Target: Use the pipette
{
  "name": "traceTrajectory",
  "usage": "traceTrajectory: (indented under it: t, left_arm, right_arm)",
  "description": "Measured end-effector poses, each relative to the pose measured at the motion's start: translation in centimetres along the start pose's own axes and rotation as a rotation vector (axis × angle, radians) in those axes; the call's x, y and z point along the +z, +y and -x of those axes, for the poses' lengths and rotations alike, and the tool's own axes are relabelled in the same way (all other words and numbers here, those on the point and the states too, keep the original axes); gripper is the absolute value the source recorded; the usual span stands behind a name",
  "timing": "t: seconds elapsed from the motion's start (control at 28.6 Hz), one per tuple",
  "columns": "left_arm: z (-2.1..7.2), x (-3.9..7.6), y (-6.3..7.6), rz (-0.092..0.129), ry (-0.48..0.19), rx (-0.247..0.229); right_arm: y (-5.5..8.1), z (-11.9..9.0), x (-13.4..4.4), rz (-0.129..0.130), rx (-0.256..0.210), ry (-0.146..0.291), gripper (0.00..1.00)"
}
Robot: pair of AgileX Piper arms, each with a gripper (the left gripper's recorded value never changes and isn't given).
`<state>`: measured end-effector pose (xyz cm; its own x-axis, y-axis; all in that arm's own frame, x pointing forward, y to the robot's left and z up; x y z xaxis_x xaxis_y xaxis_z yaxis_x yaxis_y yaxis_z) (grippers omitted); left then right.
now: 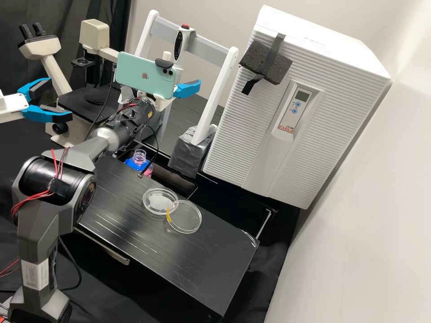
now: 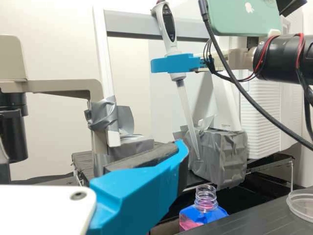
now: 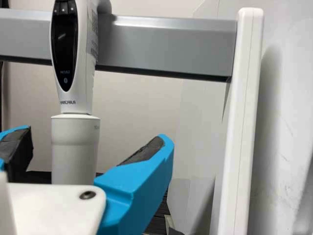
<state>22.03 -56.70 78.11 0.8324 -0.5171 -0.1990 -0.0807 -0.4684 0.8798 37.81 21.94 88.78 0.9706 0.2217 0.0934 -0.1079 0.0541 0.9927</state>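
Pipette [image 2: 167, 27] hangs on grey crossbar [image 3: 161, 46] of white stand [image 1: 215, 94]; right gripper [image 3: 93, 139] straddles its lower barrel, blue fingers [image 3: 139, 166] apart, gap visible on both sides, not clamped; left gripper [image 1: 58, 97] by microscope [image 1: 39, 47], well apart from pipette, fingers spread, holding nothing; open flask [image 2: 204, 210] of pink liquid on bench near stand's taped foot [image 2: 220, 152].

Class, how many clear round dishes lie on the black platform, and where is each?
2. One clear dish lies near the middle of the black platform. The other dish lies beside it, nearer the camera, and their rims touch or overlap. None appears to be hidden.
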Motion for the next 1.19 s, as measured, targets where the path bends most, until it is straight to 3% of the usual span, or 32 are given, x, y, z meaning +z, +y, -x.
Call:
traceTrajectory:
  t: [1.19]
  left_arm:
    - [0.01, -0.22, 0.04, -0.001, 0.009, 0.002]
  right_arm:
    - [0.14, -0.10, -0.65, -0.012, 0.002, 0.013, 0.00]
